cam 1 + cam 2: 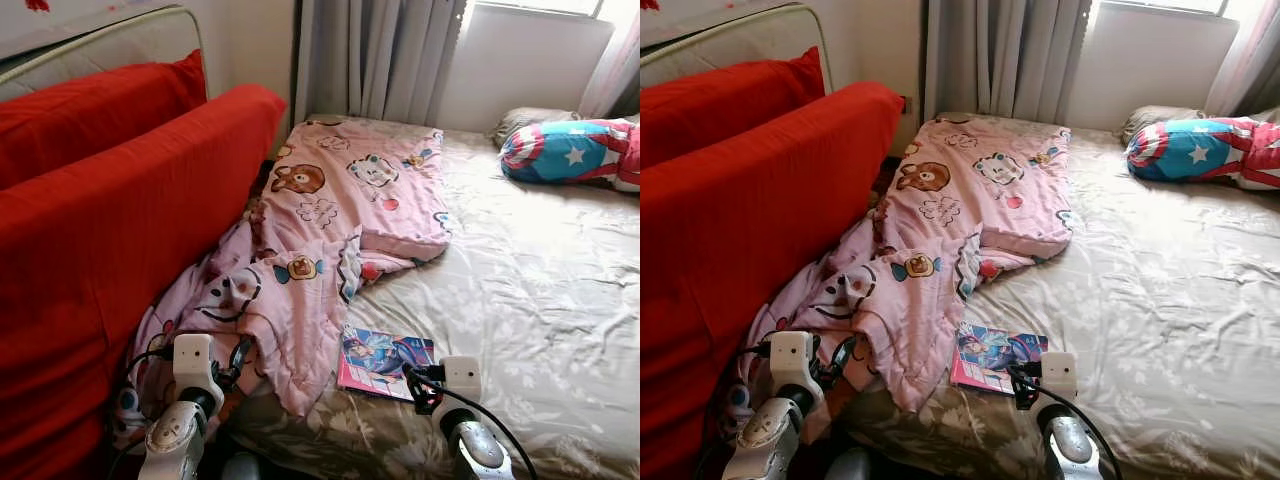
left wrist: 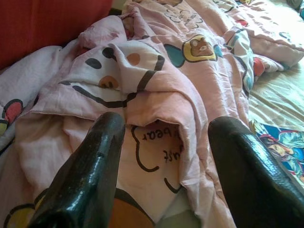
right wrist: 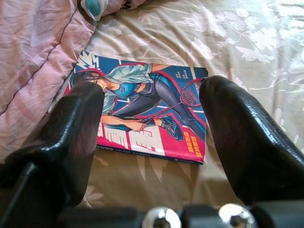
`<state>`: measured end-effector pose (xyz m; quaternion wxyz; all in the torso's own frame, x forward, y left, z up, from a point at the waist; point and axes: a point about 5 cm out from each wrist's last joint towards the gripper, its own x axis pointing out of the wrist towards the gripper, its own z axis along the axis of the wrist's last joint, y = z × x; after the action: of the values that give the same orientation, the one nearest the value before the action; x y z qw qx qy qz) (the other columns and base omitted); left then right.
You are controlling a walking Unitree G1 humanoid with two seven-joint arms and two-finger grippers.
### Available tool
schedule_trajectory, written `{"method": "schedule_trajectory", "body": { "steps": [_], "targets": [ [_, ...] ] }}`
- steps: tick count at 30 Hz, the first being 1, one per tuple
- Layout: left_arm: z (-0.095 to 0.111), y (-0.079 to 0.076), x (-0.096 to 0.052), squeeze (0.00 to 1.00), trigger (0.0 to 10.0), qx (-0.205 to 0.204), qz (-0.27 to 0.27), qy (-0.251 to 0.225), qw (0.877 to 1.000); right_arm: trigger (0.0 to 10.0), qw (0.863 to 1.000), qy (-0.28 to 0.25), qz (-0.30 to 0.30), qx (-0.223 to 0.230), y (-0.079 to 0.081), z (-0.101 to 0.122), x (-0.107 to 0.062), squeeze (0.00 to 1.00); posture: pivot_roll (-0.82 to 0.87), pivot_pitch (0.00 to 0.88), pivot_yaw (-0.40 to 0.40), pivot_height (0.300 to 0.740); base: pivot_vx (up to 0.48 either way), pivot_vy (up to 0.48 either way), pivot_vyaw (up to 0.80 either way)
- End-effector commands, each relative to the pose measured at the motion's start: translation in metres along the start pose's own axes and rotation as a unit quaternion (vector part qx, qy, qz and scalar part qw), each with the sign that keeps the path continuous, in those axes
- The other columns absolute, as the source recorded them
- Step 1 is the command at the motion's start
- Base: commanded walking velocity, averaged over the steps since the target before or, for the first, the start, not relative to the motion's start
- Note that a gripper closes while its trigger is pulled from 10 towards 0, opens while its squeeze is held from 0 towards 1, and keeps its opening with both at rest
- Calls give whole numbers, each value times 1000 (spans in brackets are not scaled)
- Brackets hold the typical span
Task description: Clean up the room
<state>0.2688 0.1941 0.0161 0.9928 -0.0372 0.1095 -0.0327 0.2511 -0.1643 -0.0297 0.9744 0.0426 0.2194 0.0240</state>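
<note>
Risk: your right gripper, spread wide, hovered just short of the glossy pink-and-blue comic book on the beige floral bedsheet | thin cover could slide away | left gripper gaped empty over the crumpled pink cartoon-print quilt, liable to snag.

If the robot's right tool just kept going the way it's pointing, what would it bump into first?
Probably the colourful comic book with a dark blue spine, lying flat on the beige floral bedsheet. The open right tool points at it; the gap between them is unclear.
</note>
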Motion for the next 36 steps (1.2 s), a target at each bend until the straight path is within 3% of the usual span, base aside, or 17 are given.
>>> {"method": "schedule_trajectory", "body": {
  "steps": [1, 22, 36],
  "targets": [
    [3, -1, 1, 0, 10000, -2, 0, -5, 1000, 10000, 1000, -6, -3, 3, -1, 1, 0, 0, 28, 15, -67, 608, 337, 0, 0],
    [3, 0, -2, 0, 10000, 2, 1, -5, 1000, 10000, 1000, 2, 6, 4, 3, -2, -1, 0, 32, 48, -60, 608, 341, 0, 0],
    [15, 2, 2, 0, 10000, 4, 0, -22, 1000, 10000, 1000, 11, -11, 4, -3, 5, 5, 0, 48, 116, -57, 608, 0, 0, 0]
  ]
}}
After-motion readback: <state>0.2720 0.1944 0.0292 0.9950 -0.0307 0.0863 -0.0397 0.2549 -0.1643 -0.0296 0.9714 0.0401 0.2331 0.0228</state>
